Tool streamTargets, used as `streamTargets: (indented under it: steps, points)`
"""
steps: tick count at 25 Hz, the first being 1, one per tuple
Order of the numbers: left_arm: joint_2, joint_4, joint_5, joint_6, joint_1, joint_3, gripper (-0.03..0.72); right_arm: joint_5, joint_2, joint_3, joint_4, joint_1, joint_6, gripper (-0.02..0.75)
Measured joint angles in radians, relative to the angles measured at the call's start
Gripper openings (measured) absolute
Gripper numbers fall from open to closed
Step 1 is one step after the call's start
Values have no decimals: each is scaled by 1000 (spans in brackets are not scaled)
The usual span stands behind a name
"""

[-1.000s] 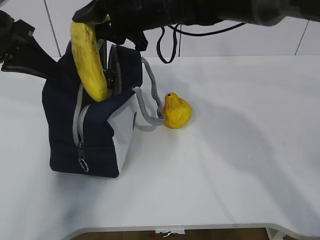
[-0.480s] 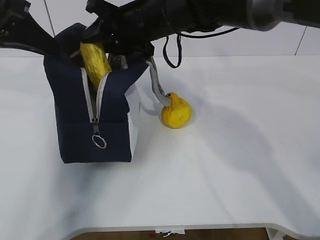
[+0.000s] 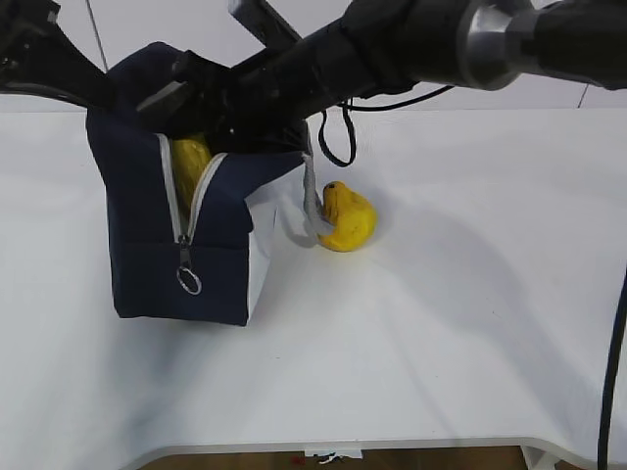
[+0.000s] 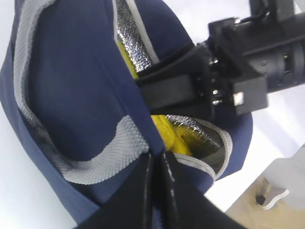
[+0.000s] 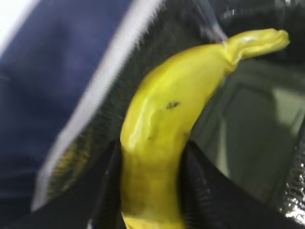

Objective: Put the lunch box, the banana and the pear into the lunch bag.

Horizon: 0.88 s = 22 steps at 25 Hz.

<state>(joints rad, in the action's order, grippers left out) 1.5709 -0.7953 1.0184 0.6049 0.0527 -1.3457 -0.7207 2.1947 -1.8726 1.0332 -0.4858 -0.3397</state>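
Note:
The navy lunch bag stands at the left, its zipper open. My right gripper reaches across into the bag's mouth and is shut on the yellow banana; the banana's top shows in the opening, and it also shows in the left wrist view. My left gripper is shut on the bag's fabric edge and holds the bag open. The lunch box lies at the bottom of the bag, seen dimly. The pear sits on the table just right of the bag.
A grey webbing handle hangs from the bag next to the pear. The ring zipper pull dangles on the bag's front. The white table stretches to the right and front.
My right gripper has lowered the banana from above the bag into its opening. The bag has been pulled more upright and wider open; the pear has not moved.

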Motion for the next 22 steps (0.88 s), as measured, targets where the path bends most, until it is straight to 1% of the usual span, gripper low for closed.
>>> streamTargets:
  steps: [3, 6, 8, 9, 12, 16, 18, 20, 22]
  points:
    - [0, 0, 2, 0, 0, 0, -6, -4, 2, 0, -4, 0, 2, 298]
    - [0, 0, 2, 0, 0, 0, -6, -14, 2, -2, -39, 0, 2, 378]
    - [0, 0, 2, 0, 0, 0, -6, -50, 2, -11, -61, 0, 2, 437]
    - [0, 2, 2, 0, 0, 0, -6, -70, 2, -23, -73, 7, 2, 454]
    - [0, 6, 2, 0, 0, 0, -6, -140, 2, -68, -86, 28, 2, 473]
    - [0, 9, 2, 0, 0, 0, -6, -241, 2, -163, -101, 61, 6, 476]
    - [0, 9, 3, 0, 0, 0, -6, -290, 2, -219, -133, 69, 20, 476]
    - [0, 10, 3, 0, 0, 0, -6, -353, 2, -272, -210, 69, 59, 476]
    - [0, 11, 5, 0, 0, 0, -6, -415, 2, -324, -316, 69, 114, 476]
